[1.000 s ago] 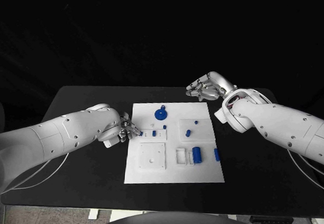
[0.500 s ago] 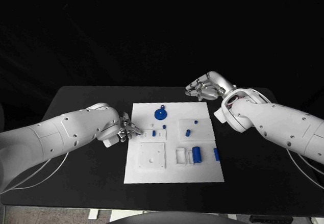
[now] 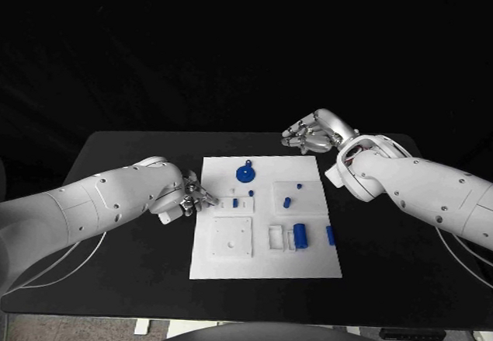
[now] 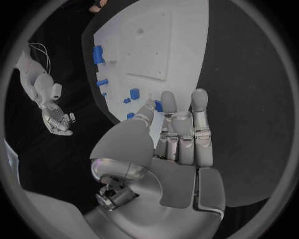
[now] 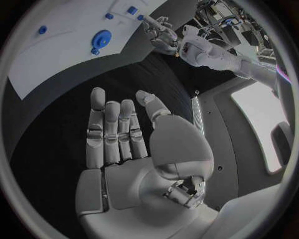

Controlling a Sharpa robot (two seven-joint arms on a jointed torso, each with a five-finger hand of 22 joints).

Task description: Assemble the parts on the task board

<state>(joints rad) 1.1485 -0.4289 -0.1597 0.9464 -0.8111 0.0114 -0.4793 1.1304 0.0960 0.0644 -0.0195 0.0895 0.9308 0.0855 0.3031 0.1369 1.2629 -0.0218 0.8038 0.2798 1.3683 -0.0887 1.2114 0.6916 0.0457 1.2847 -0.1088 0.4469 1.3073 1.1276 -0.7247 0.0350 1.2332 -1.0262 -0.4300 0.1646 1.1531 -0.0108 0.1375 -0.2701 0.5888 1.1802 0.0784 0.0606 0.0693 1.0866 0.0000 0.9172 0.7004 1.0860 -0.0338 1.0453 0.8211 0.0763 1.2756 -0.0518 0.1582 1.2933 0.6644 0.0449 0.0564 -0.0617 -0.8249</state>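
Observation:
The white task board [image 3: 260, 262] lies in the middle of the black table. On its far part sits a round blue disc [image 3: 244, 173]; several small blue pegs [image 3: 234, 203] stand around mid-board. A blue cylinder [image 3: 300, 234] and a blue block [image 3: 329, 235] lie at the right side. My left hand [image 3: 188, 199] hovers at the board's left edge, fingers bent and spread apart, a small blue peg between thumb and index finger; its fingertips [image 4: 199, 97] reach over the edge. My right hand [image 3: 314, 133] is past the board's far right corner, palm bare [image 5: 124, 149].
Black table [image 3: 421, 259] surrounds the board on all sides. A raised white square plate [image 3: 230, 237] and a small white bracket [image 3: 275, 236] sit on the board's near half. The right forearm [image 3: 425, 189] stretches over the table's right side.

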